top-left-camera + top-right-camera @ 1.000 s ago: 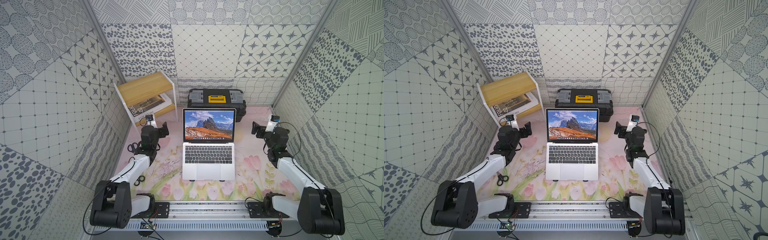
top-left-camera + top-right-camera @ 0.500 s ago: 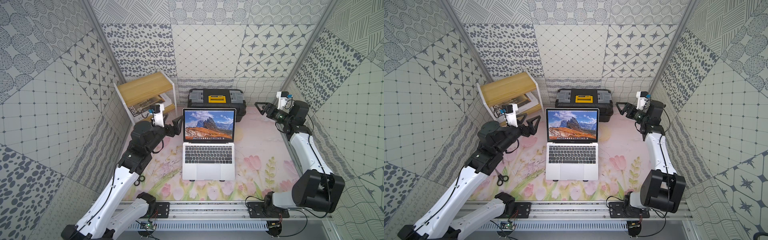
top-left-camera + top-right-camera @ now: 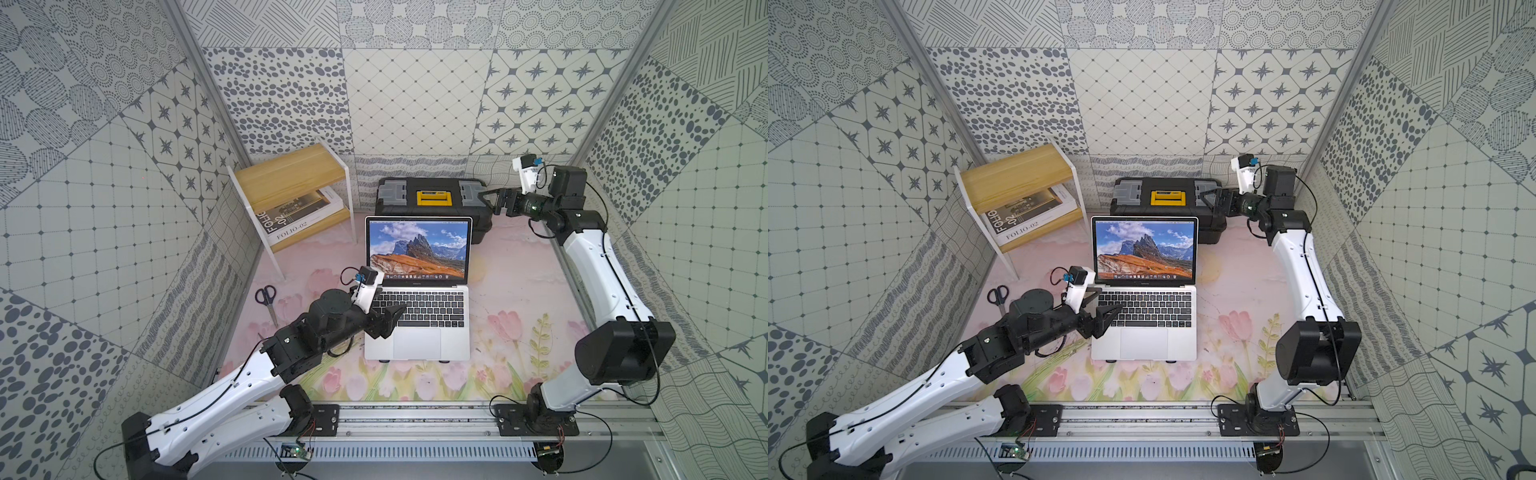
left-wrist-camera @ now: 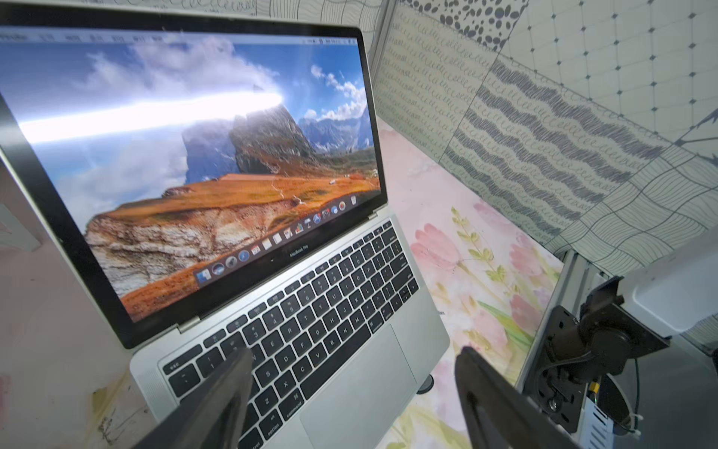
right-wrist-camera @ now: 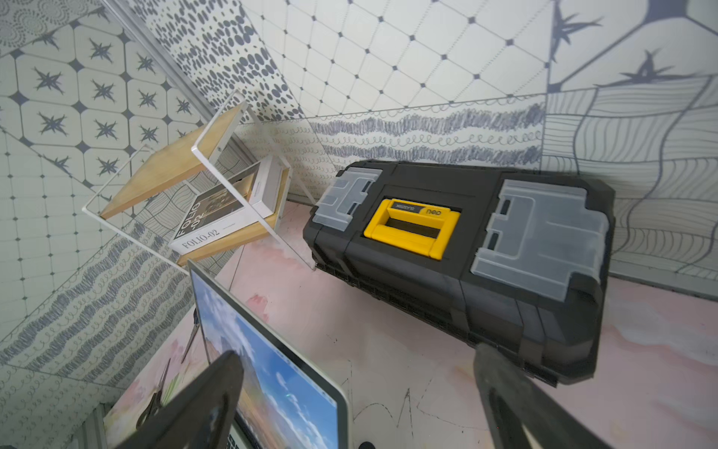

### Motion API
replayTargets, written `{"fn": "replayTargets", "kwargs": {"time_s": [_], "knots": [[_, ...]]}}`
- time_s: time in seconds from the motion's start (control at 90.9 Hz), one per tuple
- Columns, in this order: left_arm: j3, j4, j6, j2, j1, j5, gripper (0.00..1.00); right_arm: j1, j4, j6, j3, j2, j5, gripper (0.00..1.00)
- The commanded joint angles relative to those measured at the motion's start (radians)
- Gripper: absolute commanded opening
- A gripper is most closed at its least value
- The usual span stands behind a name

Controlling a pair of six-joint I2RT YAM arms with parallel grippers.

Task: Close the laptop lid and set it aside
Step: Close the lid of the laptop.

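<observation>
Both top views: the left gripper (image 3: 388, 322) (image 3: 1106, 307) hangs over the near-left corner of the laptop (image 3: 417, 328) (image 3: 1144, 328). Its jaws are apart and nothing is between them. The keyboard is under its tips, and the laptop lid (image 3: 417, 247) (image 3: 1144, 249) stands raised just beyond them, screen lit. Scissors (image 3: 266, 297) lie on the floral mat (image 3: 519, 291) behind this gripper, near the side wall. The right gripper (image 3: 490, 202) (image 3: 1210, 201) is well apart from the laptop, up beside one end of the toolbox (image 3: 432, 195) (image 3: 1163, 193), jaws spread and empty. The lid's top edge is below and ahead of it.

Left wrist: both fingers (image 4: 217, 396) frame the keys and trackpad with a wide gap. Neither tip touches the keys. The lid (image 4: 194, 155) is ahead, tilted back.

Right wrist: fingers (image 5: 505, 388) are wide open. The toolbox (image 5: 458, 252) sits just past one tip and the lid corner (image 5: 272, 369) just past the other. The shelf (image 5: 175, 175) with a book (image 5: 209, 221) on its lower board is farther off.
</observation>
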Motion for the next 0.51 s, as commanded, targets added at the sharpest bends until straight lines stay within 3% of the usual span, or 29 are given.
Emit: {"fn": "replayTargets", "kwargs": {"time_s": [0.0, 0.055, 0.22, 0.374, 0.495], "knots": [[-0.051, 0.086, -0.082, 0.054, -0.071, -0.09, 0.82, 0.035, -0.136, -0.157, 0.128, 0.017, 0.069, 0.97], [-0.066, 0.107, -0.1, 0.088, -0.087, -0.1, 0.82, 0.058, -0.199, -0.212, 0.218, 0.057, 0.089, 0.97], [-0.16, 0.224, -0.185, 0.152, -0.093, -0.092, 0.78, 0.186, -0.64, -0.434, 0.652, 0.285, 0.135, 0.97], [-0.21, 0.262, -0.225, 0.198, -0.093, -0.11, 0.76, 0.265, -0.899, -0.5, 1.058, 0.512, 0.125, 0.97], [-0.215, 0.276, -0.238, 0.238, -0.093, -0.098, 0.75, 0.306, -0.949, -0.537, 1.086, 0.569, 0.113, 0.97]]}}
